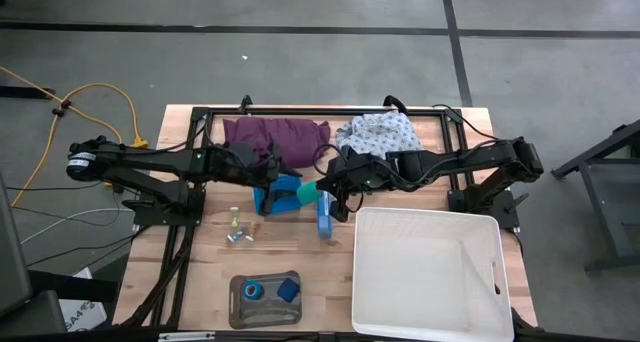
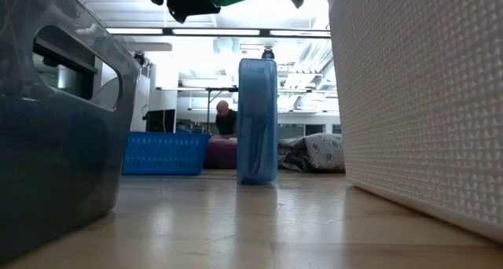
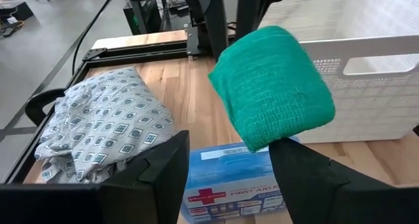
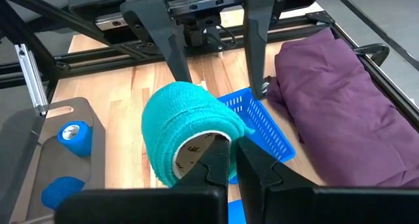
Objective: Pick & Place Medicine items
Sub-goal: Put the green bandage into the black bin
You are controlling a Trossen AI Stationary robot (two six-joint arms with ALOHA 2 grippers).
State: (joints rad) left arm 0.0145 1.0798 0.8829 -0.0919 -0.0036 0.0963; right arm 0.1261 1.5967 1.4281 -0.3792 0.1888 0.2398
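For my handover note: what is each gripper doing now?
Left gripper: open, fingers just short of the green roll, not gripping it.
Right gripper: shut on the green roll's rim.

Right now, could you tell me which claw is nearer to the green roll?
Right. The right claw is clamped on the green roll at its rim; the left claw faces it, open, its fingers just short of the roll.
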